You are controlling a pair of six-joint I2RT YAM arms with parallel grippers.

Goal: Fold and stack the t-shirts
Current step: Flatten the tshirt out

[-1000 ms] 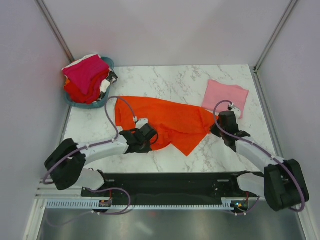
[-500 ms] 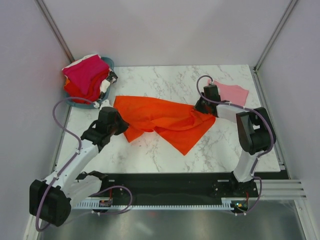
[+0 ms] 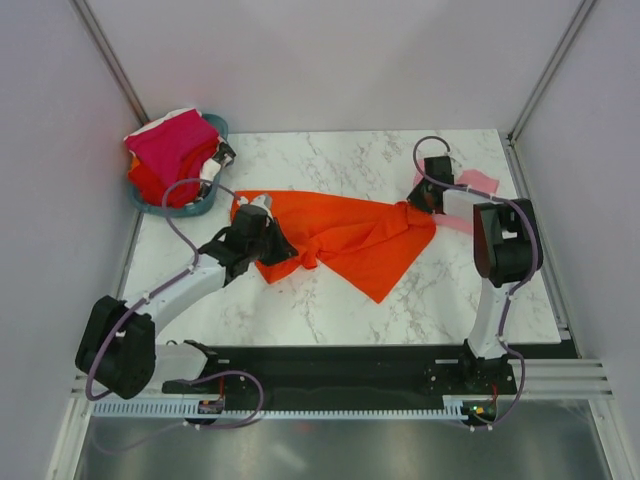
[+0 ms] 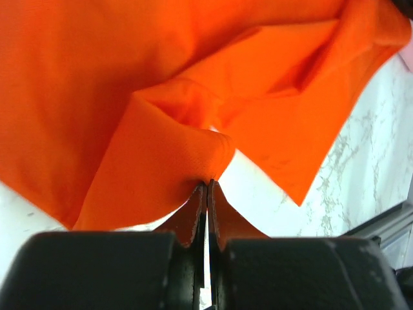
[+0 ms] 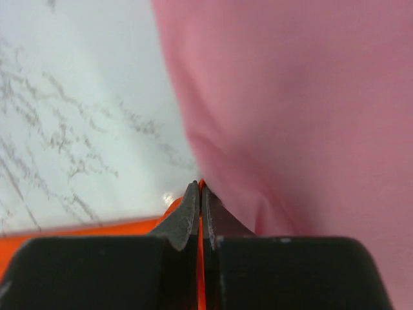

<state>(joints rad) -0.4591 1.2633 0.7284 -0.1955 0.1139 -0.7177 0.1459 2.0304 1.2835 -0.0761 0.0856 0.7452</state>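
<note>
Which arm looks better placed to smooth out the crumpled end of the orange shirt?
Likely the left: the left gripper pinches the orange shirt right at its bunched fold, while the right gripper holds the far corner beside the pink shirt.

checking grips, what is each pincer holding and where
Both hold the bright orange-red cloth t-shirt: the left pincer pinches a bunched fold near its left end, the right pincer its right corner.

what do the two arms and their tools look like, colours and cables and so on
The left arm and right arm both have white links with bulky black joint housings. A thin lavender cable loops loosely along each. The left tool and right tool have black, tapered fingers.
</note>
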